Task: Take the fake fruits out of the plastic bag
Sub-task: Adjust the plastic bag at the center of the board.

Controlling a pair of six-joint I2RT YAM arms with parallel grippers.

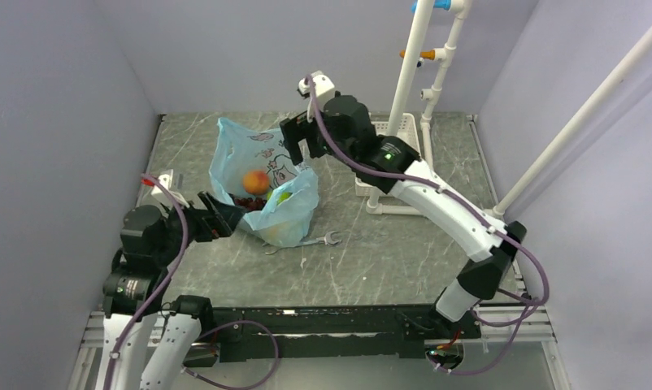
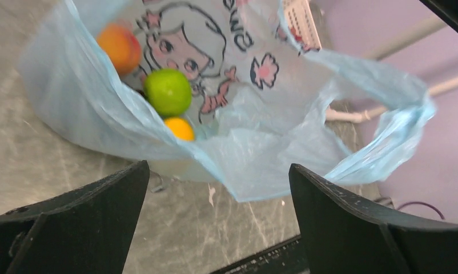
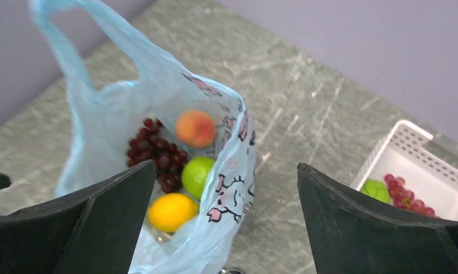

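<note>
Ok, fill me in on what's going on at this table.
Two robot arms are working on a light blue translucent plastic bag with a cartoon print, lying open on the grey marbled table. The left gripper sits at its near edge and the right gripper hovers over its mouth; both are open and empty. A peach, a green round fruit, a yellow lemon and dark grapes are inside the bag.

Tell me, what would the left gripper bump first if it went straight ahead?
Probably the plastic bag: its blue near side lies straight ahead of the open left gripper, before the green apple inside.
</note>
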